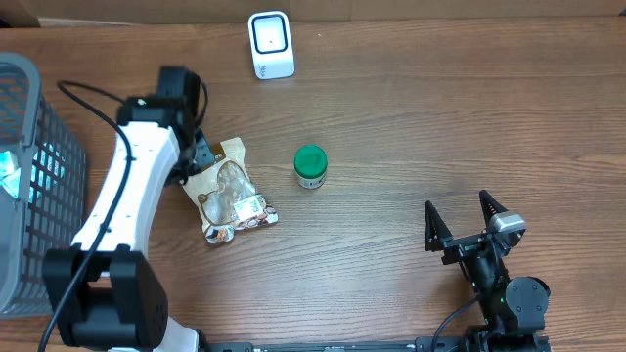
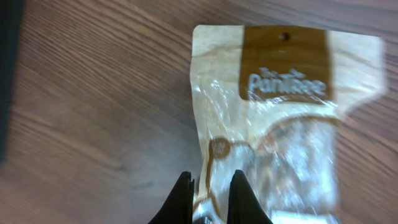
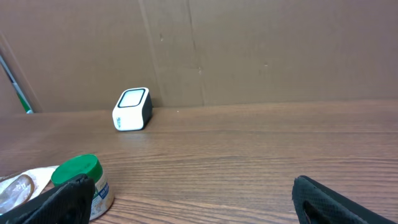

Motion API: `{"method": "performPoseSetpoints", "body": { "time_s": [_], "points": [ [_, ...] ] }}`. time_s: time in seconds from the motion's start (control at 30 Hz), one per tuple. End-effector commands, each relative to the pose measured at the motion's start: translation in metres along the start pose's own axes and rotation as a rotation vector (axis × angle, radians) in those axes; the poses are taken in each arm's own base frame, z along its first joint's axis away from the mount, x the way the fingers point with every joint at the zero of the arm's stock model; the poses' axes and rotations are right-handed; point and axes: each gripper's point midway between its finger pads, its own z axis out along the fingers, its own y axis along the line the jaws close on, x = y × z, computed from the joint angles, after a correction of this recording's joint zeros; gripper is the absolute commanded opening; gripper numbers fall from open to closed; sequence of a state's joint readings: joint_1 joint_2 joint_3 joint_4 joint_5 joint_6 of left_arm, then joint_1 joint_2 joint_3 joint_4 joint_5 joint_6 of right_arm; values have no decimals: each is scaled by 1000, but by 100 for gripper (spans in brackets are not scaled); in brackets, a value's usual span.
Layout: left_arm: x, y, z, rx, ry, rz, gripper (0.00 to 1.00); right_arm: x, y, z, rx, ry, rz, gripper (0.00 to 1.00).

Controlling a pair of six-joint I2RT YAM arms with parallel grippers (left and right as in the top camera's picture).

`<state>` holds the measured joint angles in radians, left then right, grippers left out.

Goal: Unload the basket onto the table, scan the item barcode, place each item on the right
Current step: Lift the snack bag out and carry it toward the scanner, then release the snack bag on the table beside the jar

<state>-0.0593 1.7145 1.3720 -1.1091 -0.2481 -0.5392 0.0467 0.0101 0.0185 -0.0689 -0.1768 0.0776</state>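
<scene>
- Snack pouch (image 1: 230, 191) lies flat on the table (image 1: 440, 117), nearer the robot than the scanner (image 1: 271, 44) and a little to the scanner's left. Its brown header points back toward the scanner and its clear window faces up.
- Pale label near the pouch's end farthest from the scanner may carry the barcode, but the overhead view is too small to say.
- Left gripper (image 2: 210, 186) is above the pouch's long edge, on the side away from the scanner's right. Its fingers (image 2: 183, 193) are drawn close together with nothing between them. The wrist view is blurred, but I judge it a bare close above the pouch and not a pinch on its edge.
- An edge grip would make sense here: the pouch is thin and flat, so the rim is the only part the jaws can get around, and the printed faces would be left uncovered for reading.
- Green-lidded jar (image 1: 311, 166) stands upright in front of the scanner, slightly to its right and apart from the pouch. It is out of the path between the two.
- The scanner itself sits at the table's far edge, with its window facing the working area.
- Right gripper (image 1: 458, 205) waits well in front of the scanner and far to its right, spread wide and holding nothing.
- Wire basket (image 1: 34, 88) stands far to the scanner's left.
</scene>
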Motion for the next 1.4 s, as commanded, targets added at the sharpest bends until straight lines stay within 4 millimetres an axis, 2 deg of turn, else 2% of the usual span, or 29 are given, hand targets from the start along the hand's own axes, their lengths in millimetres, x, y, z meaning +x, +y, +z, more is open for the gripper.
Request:
{"method": "performPoseSetpoints", "body": {
  "time_s": [0.0,0.07,0.27,0.43,0.5,0.77,0.93,1.13,1.27,1.37],
  "points": [
    [11,6,32,-63,-2,-94,4,2,1,0,-6,-2,-1,100],
    [19,6,48,-68,3,-107,4,2,1,0,-6,-2,-1,100],
    [25,3,72,-49,-23,-116,4,2,1,0,-6,-2,-1,100],
    [26,-6,87,-1,-61,-129,4,2,1,0,-6,-2,-1,100],
    [23,-18,91,62,-79,-128,4,2,1,0,-6,-2,-1,100],
    [13,-63,85,246,-136,-41,4,2,1,0,-6,-2,-1,100],
    [20,-81,80,270,-149,10,4,2,1,0,-6,-2,-1,100],
    [28,-80,80,257,-124,15,4,2,1,0,-6,-2,-1,100],
    [43,-74,80,237,-50,25,4,2,1,0,-6,-2,-1,100],
    [41,-71,70,223,-37,54,4,2,1,0,-6,-2,-1,100]
  ]
}}
